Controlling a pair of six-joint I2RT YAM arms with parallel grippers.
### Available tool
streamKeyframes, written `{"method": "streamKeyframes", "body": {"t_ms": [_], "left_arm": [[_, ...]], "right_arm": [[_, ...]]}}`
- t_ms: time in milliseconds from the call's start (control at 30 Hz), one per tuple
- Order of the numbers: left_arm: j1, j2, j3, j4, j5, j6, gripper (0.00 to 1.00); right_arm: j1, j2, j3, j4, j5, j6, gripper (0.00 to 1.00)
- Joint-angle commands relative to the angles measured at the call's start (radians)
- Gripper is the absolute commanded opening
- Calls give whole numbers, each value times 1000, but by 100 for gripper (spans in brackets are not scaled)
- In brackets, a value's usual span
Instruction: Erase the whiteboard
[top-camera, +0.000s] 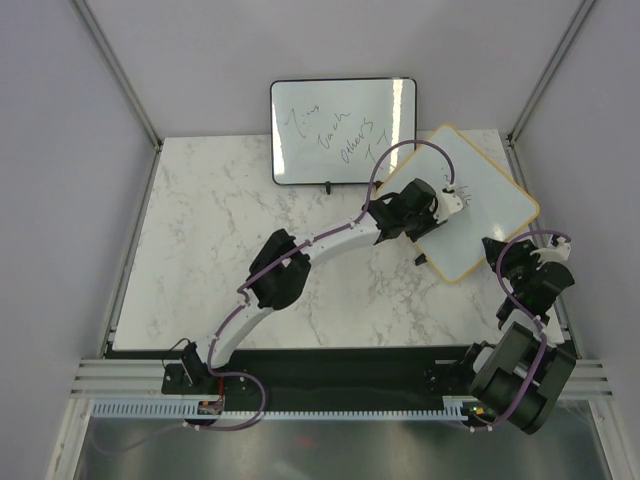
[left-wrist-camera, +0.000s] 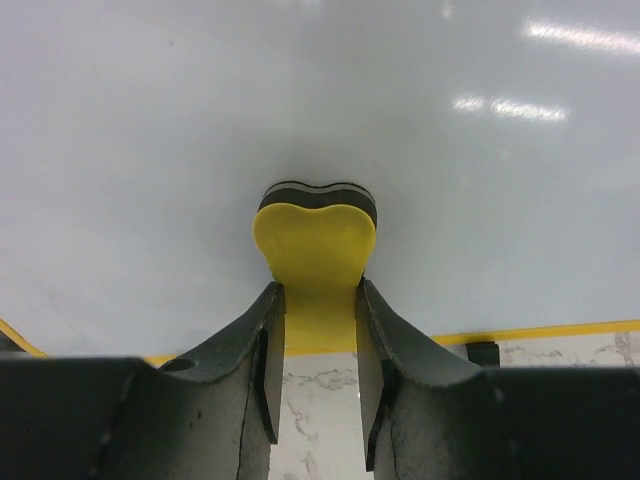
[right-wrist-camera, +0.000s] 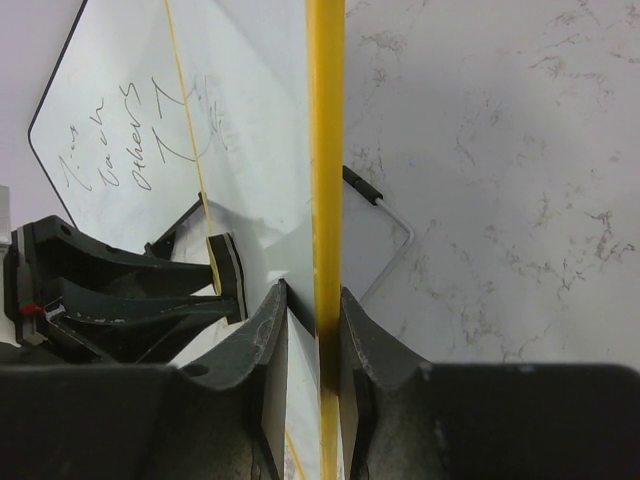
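Whiteboard (top-camera: 490, 215), tan-framed: one; black-framed whiteboard (top-camera: 343, 130): one; yellow eraser (left-wrist-camera: 316, 240): one

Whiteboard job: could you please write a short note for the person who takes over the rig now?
Left gripper: shut on the yellow eraser, pressed on the whiteboard.
Right gripper: shut on the whiteboard's edge, steadying it.
Whiteboard: right side of the table, turned at an angle.
Done: most of the surface looks clean.
Left: faint marks beside the left gripper.
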Motion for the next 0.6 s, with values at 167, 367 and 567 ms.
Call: {"method": "streamKeyframes", "body": {"t_ms": [167,367,567], "left_arm": [[19,40,-185,-178,51,-63,2],[20,42,-156,-181,25,-42,2],[17,79,-26,-170,-10,-35,2]], "right_arm": [[11,-26,8,85,-23,-44,0],[11,-20,8,85,-21,-46,0],[11,-14,10,86,-23,-46,0]]}}
